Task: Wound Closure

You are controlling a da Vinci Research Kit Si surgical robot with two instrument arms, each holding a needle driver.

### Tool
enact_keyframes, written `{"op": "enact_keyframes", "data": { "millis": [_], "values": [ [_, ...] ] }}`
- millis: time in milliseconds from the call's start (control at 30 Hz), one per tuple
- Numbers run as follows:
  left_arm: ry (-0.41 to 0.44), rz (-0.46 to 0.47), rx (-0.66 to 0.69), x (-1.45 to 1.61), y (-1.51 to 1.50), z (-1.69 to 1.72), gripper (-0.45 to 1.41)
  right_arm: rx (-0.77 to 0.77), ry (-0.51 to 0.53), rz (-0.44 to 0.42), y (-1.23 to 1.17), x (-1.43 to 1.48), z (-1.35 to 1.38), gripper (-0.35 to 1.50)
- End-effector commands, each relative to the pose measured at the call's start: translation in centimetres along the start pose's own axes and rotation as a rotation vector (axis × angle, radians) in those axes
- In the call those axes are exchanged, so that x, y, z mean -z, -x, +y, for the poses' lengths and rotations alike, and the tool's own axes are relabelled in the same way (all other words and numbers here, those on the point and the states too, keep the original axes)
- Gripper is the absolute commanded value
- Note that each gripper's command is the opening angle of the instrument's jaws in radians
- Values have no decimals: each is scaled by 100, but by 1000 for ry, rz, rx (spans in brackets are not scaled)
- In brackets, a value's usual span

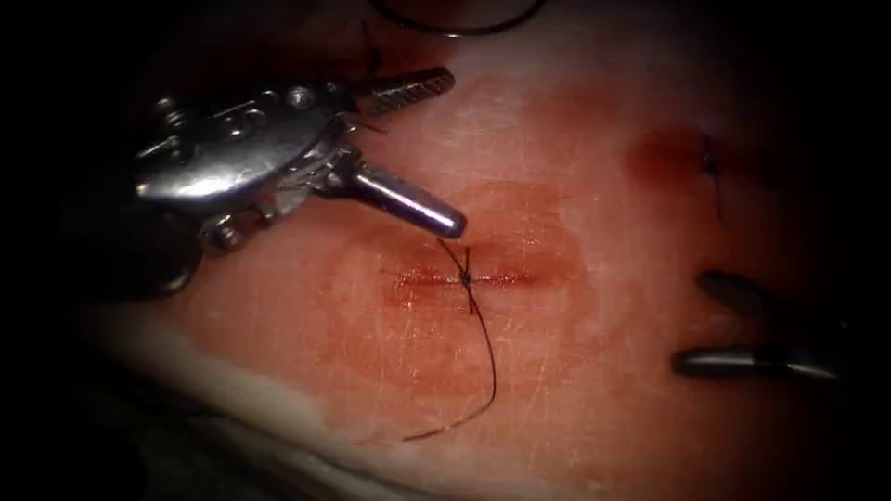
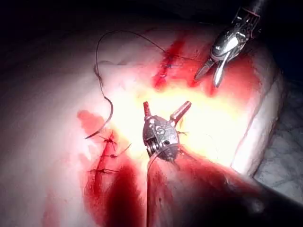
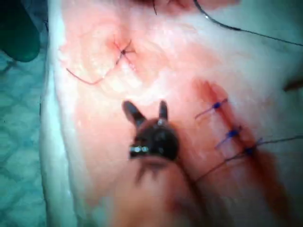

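Left tool lay nearest the endoscope, its fingers spread wide and holding nothing, the lower finger just above the cut. That cut ran left to right across the tissue, ringed by red fluid, with one knot on it. A cut thread end trailed down from the knot. At the right, well apart, the right tool had its fingers spread, empty.

From the left wrist view, the curved needle lay loose on the tissue, not in it, beside an older stitched row; its thread looped away.

From the right wrist view, the right tool's fingers stood apart beside three blue-knotted stitches.
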Motion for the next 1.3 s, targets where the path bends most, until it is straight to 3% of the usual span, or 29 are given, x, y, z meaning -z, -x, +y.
{"op": "enact_keyframes", "data": {
  "millis": [33, 167, 267, 333, 467, 767, 1033, 1300],
  "values": [
    [13, -12, -21, -6, 15, 5, 89, -2, -19, -1, 3, -11, -11, 138],
    [19, -69, -17, -11, 50, 29, 89, -9, -21, -1, 0, -14, -17, 138],
    [16, -115, 28, -19, 79, 55, 74, 1, -20, -1, -2, -15, -18, 138],
    [3, -137, 40, -25, 91, 69, 64, 0, -20, -1, -3, -16, -19, 138],
    [-52, -164, 23, -36, 108, 88, 63, 11, -16, 0, -4, -20, -23, 136],
    [-172, -261, 14, -42, 127, 93, 41, 45, -11, 2, -12, -25, -34, 135],
    [-250, -357, -56, -68, 153, 100, 41, 55, -9, 2, -14, -27, -36, 135],
    [-299, -424, -96, -72, 162, 97, 42, 55, -6, 2, -14, -30, -38, 135]
  ]
}}
